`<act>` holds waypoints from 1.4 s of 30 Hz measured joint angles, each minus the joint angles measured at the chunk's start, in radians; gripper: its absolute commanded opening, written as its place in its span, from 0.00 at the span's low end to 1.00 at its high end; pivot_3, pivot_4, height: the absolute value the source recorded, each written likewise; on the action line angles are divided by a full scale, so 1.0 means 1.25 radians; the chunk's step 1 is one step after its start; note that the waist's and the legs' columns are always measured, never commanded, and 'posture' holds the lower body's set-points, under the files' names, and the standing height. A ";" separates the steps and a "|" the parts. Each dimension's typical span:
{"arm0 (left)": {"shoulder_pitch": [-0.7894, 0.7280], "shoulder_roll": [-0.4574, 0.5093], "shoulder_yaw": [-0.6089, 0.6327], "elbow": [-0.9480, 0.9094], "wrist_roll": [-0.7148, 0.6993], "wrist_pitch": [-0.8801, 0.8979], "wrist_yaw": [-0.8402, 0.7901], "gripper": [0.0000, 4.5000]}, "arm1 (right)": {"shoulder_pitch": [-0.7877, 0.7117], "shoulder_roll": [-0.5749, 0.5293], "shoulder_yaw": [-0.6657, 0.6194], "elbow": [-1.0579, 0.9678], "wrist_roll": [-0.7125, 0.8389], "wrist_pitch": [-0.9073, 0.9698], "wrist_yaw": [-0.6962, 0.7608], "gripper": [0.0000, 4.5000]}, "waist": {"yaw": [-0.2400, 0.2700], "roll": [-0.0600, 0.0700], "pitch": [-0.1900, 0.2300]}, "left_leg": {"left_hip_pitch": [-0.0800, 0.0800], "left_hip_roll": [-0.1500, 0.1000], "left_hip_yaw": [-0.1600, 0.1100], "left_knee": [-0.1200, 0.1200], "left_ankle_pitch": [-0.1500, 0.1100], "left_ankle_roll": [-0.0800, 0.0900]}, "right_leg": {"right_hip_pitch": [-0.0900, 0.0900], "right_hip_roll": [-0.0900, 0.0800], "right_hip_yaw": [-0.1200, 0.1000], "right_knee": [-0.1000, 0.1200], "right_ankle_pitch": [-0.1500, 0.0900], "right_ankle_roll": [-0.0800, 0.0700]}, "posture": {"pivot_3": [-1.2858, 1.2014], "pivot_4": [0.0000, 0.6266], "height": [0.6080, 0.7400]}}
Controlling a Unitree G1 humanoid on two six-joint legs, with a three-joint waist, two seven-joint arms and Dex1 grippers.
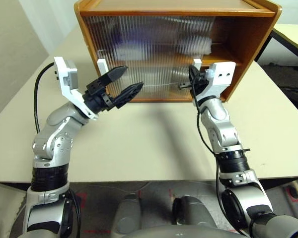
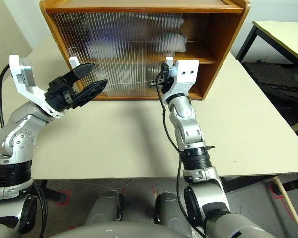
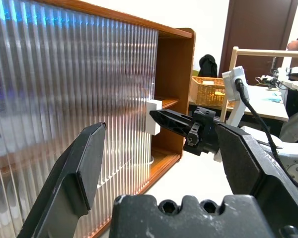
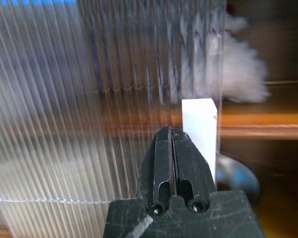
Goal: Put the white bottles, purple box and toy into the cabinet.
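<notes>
Left eye view: unlabelled cabinet (image 1: 248,39), ribbed doors (image 1: 149,54).

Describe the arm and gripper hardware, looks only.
Both arms are silver-grey jointed shells with black ribbed wrist collars. Left gripper and right gripper have two black tapered fingers. A white bracket sits at each wrist, with black cables trailing along the arms.
</notes>
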State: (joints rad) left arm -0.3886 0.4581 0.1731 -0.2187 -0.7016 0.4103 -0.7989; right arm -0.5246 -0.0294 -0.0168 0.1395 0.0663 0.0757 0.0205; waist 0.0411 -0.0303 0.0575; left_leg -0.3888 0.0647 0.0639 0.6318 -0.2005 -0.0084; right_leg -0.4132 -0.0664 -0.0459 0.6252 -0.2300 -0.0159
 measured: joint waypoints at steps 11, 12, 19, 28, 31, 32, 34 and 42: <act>-0.018 -0.008 -0.007 0.005 0.002 -0.005 -0.008 1.00 | -0.004 -0.026 -0.030 0.004 0.003 0.025 -0.006 0.01 | 0.002 -0.001 -0.001 | 0.000 0.000 0.000 0.001 0.000 0.000 | 0.000 -0.001 0.000 0.000 0.000 0.000 | 0.56 0.00 1.00; -0.019 -0.008 -0.007 0.006 0.002 -0.005 -0.008 1.00 | -0.004 -0.028 -0.032 0.005 0.003 0.025 -0.006 0.01 | 0.001 -0.001 -0.001 | 0.000 0.000 0.000 0.001 0.000 0.000 | 0.000 -0.001 0.000 0.000 0.000 0.000 | 0.56 0.00 1.00; -0.024 -0.010 -0.014 0.025 0.003 -0.008 -0.008 1.00 | -0.012 -0.029 -0.033 0.016 0.000 0.025 -0.023 0.01 | 0.002 -0.002 -0.001 | 0.000 0.000 0.000 0.002 0.000 0.000 | 0.001 -0.001 0.000 0.001 0.000 0.000 | 0.56 0.00 1.00; -0.024 -0.011 -0.014 0.026 0.003 -0.011 -0.008 1.00 | -0.013 -0.052 -0.048 0.033 -0.025 0.016 -0.100 0.01 | 0.003 -0.002 -0.001 | 0.000 -0.001 0.000 0.002 0.000 0.000 | 0.001 -0.002 0.000 0.000 0.000 0.000 | 0.56 0.00 1.00; -0.024 -0.011 -0.014 0.026 0.003 -0.011 -0.008 1.00 | -0.014 -0.067 -0.070 0.045 -0.035 0.011 -0.127 0.01 | 0.002 -0.002 -0.001 | 0.000 -0.001 0.000 0.002 0.000 0.000 | 0.001 -0.002 0.000 0.000 0.000 0.000 | 0.56 0.00 1.00; -0.024 -0.011 -0.015 0.026 0.003 -0.011 -0.008 1.00 | -0.014 -0.070 -0.075 0.048 -0.037 0.010 -0.134 0.01 | 0.001 -0.002 -0.001 | 0.000 -0.001 0.000 0.002 0.000 0.000 | 0.001 -0.002 0.000 0.000 0.000 0.000 | 0.56 0.00 1.00; -0.024 -0.011 -0.015 0.026 0.003 -0.011 -0.008 1.00 | -0.015 -0.072 -0.086 0.051 -0.042 0.007 -0.147 0.01 | 0.000 -0.002 -0.001 | 0.000 -0.001 0.000 0.002 0.000 0.000 | 0.001 -0.001 0.000 0.000 0.000 0.000 | 0.56 0.00 1.00; -0.025 -0.011 -0.015 0.027 0.003 -0.012 -0.009 1.00 | -0.015 -0.091 -0.105 0.069 -0.067 0.004 -0.208 0.01 | -0.002 -0.002 -0.001 | 0.000 -0.001 0.000 0.002 0.001 0.002 | 0.001 -0.001 0.000 0.000 0.000 0.000 | 0.56 0.00 1.00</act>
State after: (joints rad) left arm -0.4197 0.4447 0.1547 -0.1846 -0.6984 0.3959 -0.8097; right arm -0.5433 -0.1433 -0.1475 0.2263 -0.0172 0.0807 -0.2393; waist 0.0391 -0.0327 0.0558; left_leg -0.3891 0.0637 0.0641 0.6339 -0.1989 -0.0058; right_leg -0.4122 -0.0682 -0.0461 0.6253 -0.2298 -0.0156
